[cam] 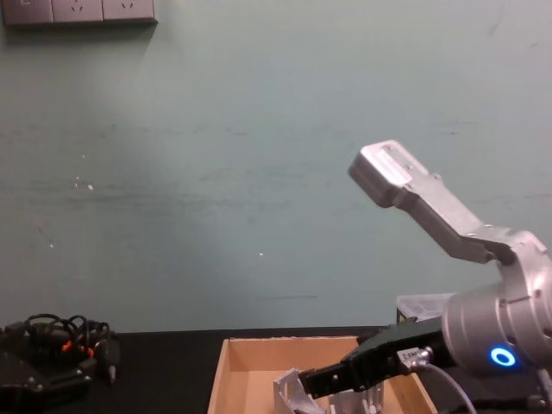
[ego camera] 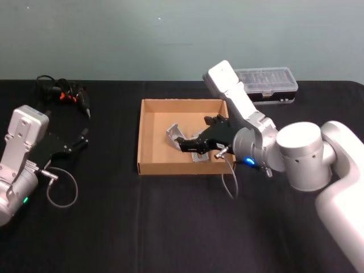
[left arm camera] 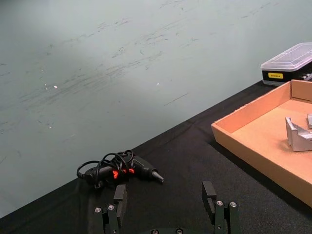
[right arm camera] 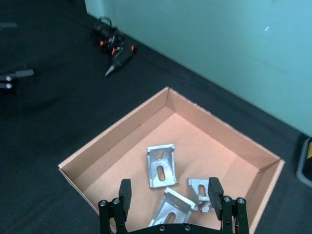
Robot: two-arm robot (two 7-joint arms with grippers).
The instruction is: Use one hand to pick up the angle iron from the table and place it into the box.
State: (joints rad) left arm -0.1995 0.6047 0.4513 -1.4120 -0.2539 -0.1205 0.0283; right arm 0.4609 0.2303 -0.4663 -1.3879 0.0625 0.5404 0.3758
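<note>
Your right gripper (right arm camera: 169, 196) hung spread and empty above the box (right arm camera: 127, 129); three angle irons (right arm camera: 161, 166) lay below its fingers, so placing looked finished.

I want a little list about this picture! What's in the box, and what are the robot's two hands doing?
box: shallow tan cardboard box on the black table
inside box: three silver metal angle irons
right gripper: open, empty, above the box
left gripper: open, empty, parked over the table left of the box
beside: black cable tangle with orange bits; small black case with clear lid
</note>
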